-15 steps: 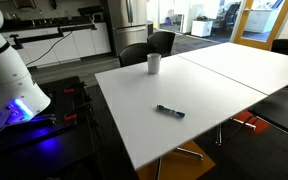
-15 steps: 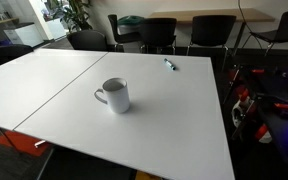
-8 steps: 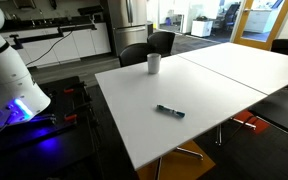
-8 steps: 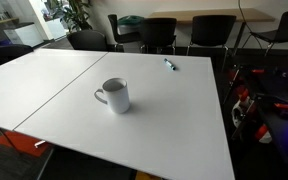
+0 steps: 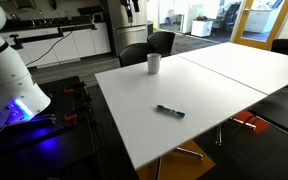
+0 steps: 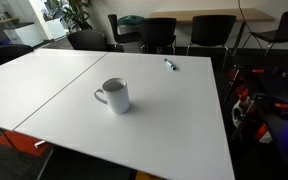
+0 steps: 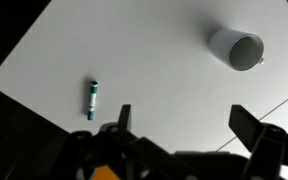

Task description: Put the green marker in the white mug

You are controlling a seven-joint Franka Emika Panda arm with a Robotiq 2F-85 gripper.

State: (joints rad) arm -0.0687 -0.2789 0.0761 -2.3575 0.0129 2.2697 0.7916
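The green marker (image 5: 169, 110) lies flat on the white table (image 5: 214, 90) near its front part; it also shows in the exterior view (image 6: 169, 65) and the wrist view (image 7: 90, 99). The white mug (image 5: 154, 63) stands upright near the table's far edge, and is close to the camera in the exterior view (image 6: 114, 95). In the wrist view the mug (image 7: 236, 48) shows from above, with nothing visible inside. My gripper (image 7: 184, 122) is open and empty, high above the table, apart from both. Its dark tip shows at the top edge of an exterior view (image 5: 131, 8).
Black chairs (image 6: 159, 33) stand round the table. The robot's white base (image 5: 9, 75) is beside the table, with cables and blue-lit gear on a black stand. A seam (image 7: 274, 105) joins two tabletops. Cabinets and a fridge stand behind.
A dark part of my gripper now shows at the top edge of an exterior view. The marker and the mug have not moved.
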